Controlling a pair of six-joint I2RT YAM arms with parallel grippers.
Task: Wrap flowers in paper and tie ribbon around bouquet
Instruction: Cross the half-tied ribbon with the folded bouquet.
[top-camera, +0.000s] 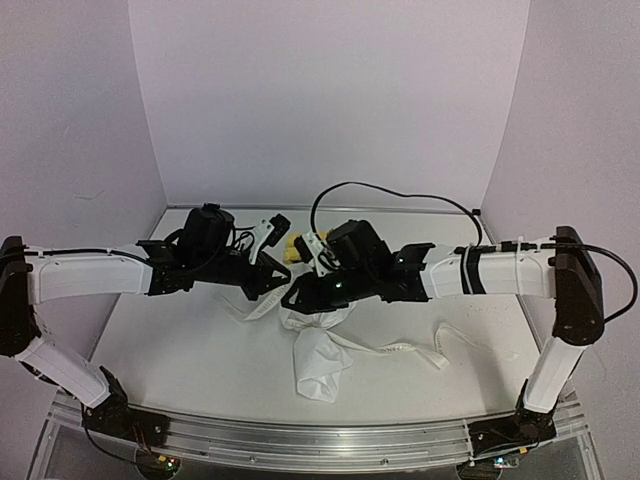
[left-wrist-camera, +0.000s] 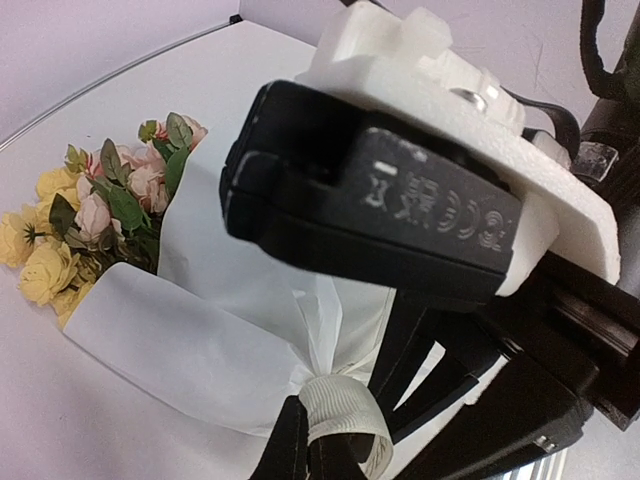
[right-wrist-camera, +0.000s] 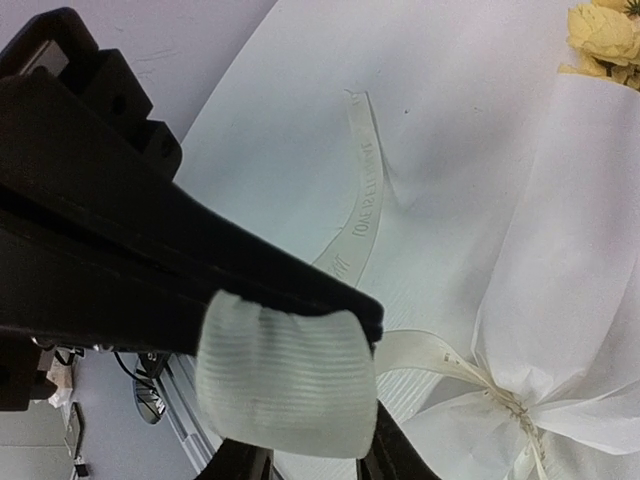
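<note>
The bouquet lies in the middle of the table: yellow and cream flowers (top-camera: 295, 248) (left-wrist-camera: 90, 220) at the far end, white paper (top-camera: 318, 365) (left-wrist-camera: 200, 330) bunched toward me. The ribbon (left-wrist-camera: 340, 410) circles the paper's pinched neck. My left gripper (left-wrist-camera: 308, 445) (top-camera: 263, 290) is shut on a loop of that ribbon (right-wrist-camera: 285, 385). In the right wrist view this loop hangs between the fingers of my right gripper (right-wrist-camera: 310, 465) (top-camera: 300, 295), whose jaws stand apart on either side of it. A lettered ribbon tail (right-wrist-camera: 365, 200) (top-camera: 400, 350) trails across the table.
The two wrists crowd together over the bouquet; the right arm's camera housing (left-wrist-camera: 400, 190) fills much of the left wrist view. A black cable (top-camera: 390, 188) arcs at the back. An aluminium rail (top-camera: 320, 440) runs along the near edge, and white walls enclose the table.
</note>
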